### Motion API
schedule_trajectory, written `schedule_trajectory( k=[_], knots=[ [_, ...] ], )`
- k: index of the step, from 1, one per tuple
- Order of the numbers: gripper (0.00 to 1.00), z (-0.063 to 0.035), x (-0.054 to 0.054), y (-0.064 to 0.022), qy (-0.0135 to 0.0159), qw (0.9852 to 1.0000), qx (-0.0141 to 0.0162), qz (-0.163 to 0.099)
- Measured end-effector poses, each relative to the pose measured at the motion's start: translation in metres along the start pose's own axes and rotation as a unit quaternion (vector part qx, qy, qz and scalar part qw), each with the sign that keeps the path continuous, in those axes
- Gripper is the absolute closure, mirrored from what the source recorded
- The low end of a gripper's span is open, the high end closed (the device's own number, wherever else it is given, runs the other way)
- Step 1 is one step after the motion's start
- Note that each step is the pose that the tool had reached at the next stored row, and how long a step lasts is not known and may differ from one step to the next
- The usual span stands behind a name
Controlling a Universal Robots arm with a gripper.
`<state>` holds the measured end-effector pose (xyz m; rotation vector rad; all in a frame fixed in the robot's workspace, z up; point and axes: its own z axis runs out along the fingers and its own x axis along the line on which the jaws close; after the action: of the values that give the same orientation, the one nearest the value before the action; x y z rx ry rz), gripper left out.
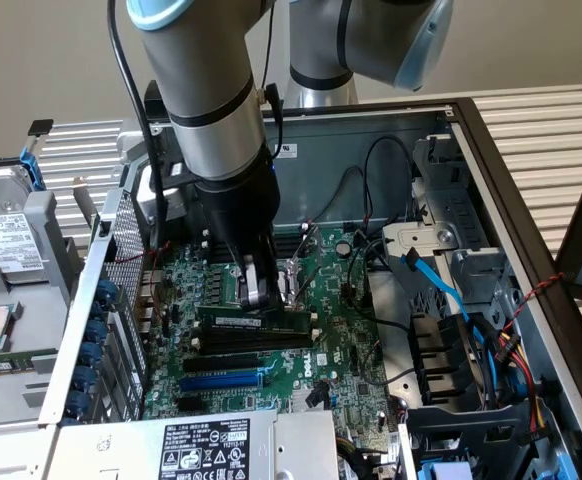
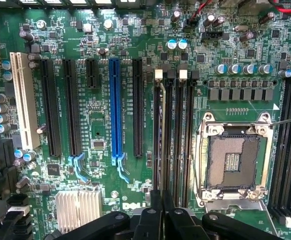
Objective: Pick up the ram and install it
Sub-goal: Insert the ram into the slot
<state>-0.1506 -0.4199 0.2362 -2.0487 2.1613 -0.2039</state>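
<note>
The arm's black-and-silver fingers (image 1: 253, 283) are clenched on the ram (image 1: 251, 319), a long, thin dark-green circuit-board stick, pinching its upper edge near the middle. The ram stands upright on its long edge, in line with the long black plastic memory slots (image 1: 246, 343) and right over them. In the wrist view the fingers (image 2: 154, 210) straddle it and the ram (image 2: 161, 135) runs edge-on along one slot. I cannot tell if it is fully seated.

The open grey metal computer case (image 1: 491, 170) holds the green motherboard (image 1: 341, 340), with a long blue expansion slot (image 2: 115, 107) beside the memory slots and a square metal processor socket (image 2: 233, 160) on their other side. A light-blue flat cable (image 1: 441, 290) loops by the drive bay on the exterior view's right.
</note>
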Motion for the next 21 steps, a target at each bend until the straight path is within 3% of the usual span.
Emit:
schedule_trajectory(
  k=[2, 6, 13, 15, 21],
  knots=[
    [0.88, 0.0012, 0.0001, 0.0008, -0.0001, 1.0000, 0.0029, 0.000],
    [0.88, 0.0029, 0.0001, 0.0016, -0.0006, 0.9999, 0.0116, 0.000],
    [0.88, 0.0027, 0.0003, 0.0070, -0.0001, 0.9999, 0.0127, 0.003],
    [0.88, 0.0028, 0.0004, 0.0076, -0.0001, 0.9999, 0.0148, 0.003],
    [0.88, 0.0031, 0.0004, 0.0077, -0.0008, 0.9996, 0.0266, 0.003]
  ],
)
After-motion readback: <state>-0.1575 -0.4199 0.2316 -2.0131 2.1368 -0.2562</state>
